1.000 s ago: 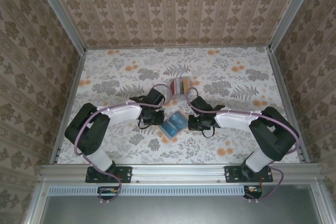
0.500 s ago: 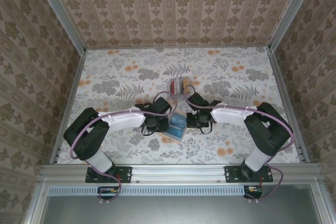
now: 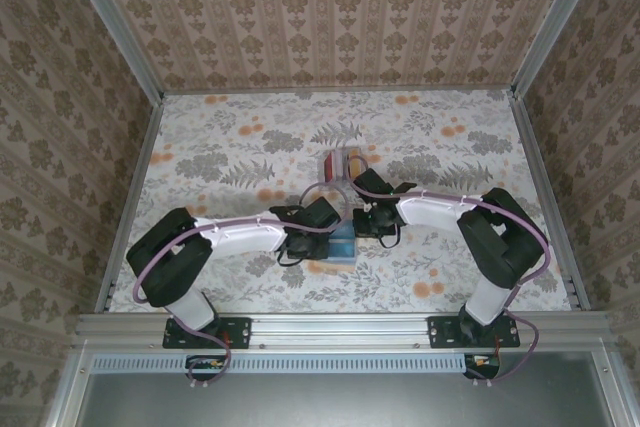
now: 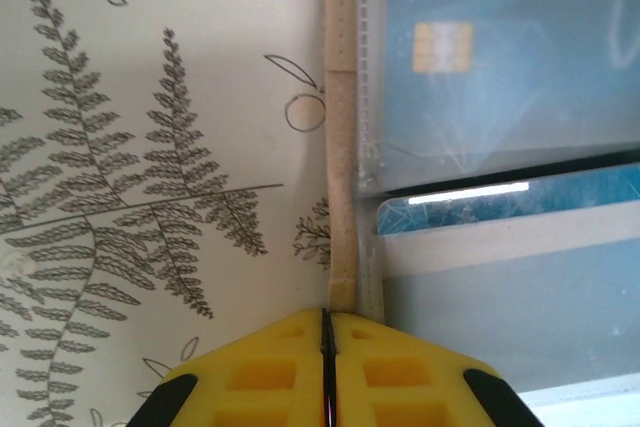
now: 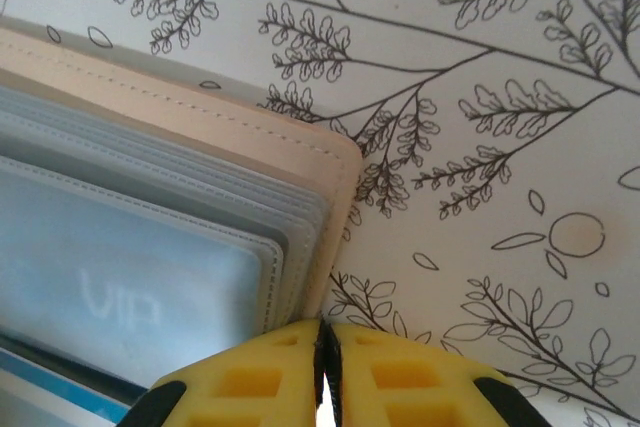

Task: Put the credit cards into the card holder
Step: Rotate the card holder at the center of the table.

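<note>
at mid-table both arms have closed in on the open card holder (image 3: 343, 245), left gripper (image 4: 327, 319) pinched shut and right gripper (image 5: 322, 329) slightly open against its edges, seemingly pinning it for loading

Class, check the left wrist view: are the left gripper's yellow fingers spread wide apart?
No, the left gripper has its yellow fingers pressed together, with only a thin dark seam between them.
</note>
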Action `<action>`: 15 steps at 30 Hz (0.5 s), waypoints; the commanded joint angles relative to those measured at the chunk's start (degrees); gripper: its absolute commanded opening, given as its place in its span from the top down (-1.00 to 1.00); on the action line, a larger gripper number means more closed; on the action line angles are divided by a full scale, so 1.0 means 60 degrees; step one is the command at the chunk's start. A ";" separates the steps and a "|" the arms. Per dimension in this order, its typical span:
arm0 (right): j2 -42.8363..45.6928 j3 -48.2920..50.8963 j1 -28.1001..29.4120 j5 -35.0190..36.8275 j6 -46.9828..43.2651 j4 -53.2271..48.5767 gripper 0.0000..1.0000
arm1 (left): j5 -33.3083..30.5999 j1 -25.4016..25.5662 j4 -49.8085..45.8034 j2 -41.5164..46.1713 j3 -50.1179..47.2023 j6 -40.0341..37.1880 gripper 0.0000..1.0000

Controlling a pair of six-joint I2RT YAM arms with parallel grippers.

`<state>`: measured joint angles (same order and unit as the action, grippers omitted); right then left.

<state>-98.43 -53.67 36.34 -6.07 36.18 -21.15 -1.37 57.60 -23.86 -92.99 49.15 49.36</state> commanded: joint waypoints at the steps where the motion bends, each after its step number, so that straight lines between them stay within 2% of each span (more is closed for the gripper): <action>1: -0.0384 -0.0196 -0.0079 0.0424 -0.0229 0.1086 0.68 | 0.1605 0.0533 0.0257 -0.0342 -0.0250 0.0357 0.81; 15: -0.0613 -0.0698 -0.0153 -0.0117 -0.0697 0.0883 0.67 | 0.1448 0.0828 0.0289 0.0026 -0.0259 0.0489 0.80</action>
<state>-100.53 -55.96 35.62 -5.89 33.67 -16.64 3.40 61.06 -22.24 -92.90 48.75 50.89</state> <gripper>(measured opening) 0.166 0.100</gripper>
